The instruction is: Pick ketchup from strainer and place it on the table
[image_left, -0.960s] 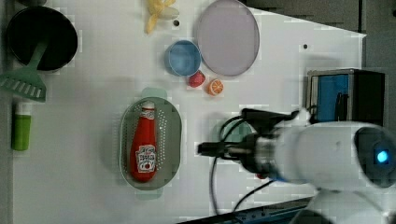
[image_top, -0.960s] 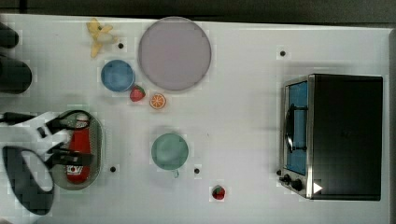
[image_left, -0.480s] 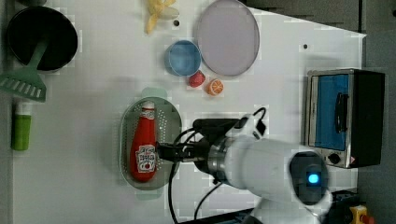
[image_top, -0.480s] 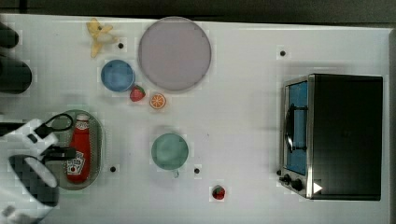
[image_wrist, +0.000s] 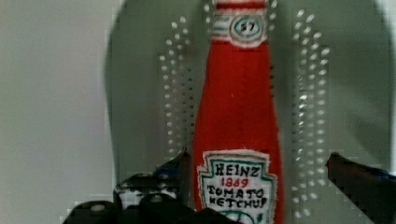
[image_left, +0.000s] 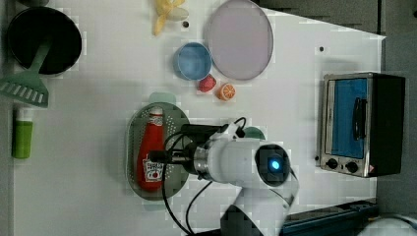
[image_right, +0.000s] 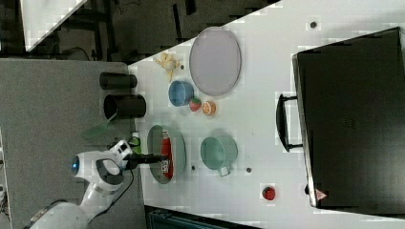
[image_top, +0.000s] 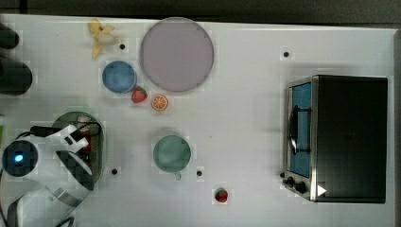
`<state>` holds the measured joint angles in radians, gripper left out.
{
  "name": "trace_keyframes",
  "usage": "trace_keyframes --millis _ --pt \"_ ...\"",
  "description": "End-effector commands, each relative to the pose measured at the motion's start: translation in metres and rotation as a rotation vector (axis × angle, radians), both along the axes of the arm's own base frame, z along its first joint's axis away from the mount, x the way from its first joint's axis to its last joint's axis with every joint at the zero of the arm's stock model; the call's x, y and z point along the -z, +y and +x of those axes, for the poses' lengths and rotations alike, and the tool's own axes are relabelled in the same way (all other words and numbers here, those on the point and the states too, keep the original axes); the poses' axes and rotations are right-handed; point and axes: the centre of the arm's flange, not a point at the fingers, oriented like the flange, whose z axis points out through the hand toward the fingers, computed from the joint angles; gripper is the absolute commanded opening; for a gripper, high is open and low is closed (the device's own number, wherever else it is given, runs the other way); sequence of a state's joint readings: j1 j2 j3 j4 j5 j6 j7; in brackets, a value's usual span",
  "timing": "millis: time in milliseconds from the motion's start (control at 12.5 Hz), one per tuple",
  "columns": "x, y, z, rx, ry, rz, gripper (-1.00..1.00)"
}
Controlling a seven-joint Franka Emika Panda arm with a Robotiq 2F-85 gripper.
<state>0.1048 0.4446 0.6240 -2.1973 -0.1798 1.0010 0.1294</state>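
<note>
In the strainer [image_left: 158, 150] the ketchup [image_left: 151, 153] is seen lying flat, not yet lifted. The gripper [image_wrist: 261, 186] is held spread wide about the labelled end, a finger on either side, nothing clamped. Closing, lifting and setting down on the table [image_left: 98, 123] are left.

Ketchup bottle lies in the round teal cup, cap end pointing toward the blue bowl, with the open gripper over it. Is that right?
Not quite. The ketchup bottle lies in the pale green strainer, not the cup, as the left view shows. The rest holds: its cap end points toward the blue bowl, and the open gripper is over it.
</note>
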Motion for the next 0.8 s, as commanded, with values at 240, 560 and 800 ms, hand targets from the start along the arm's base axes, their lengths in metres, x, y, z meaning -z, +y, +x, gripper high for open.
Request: trace_keyframes --millis 240,560,800 --pt "0.033 0.010 -0.009 0.080 0.027 0.032 1.00" --pt "0.056 0.007 -0.011 0.100 0.039 0.023 0.68" --pt "0.048 0.012 -0.009 0.096 0.021 0.038 0.25"
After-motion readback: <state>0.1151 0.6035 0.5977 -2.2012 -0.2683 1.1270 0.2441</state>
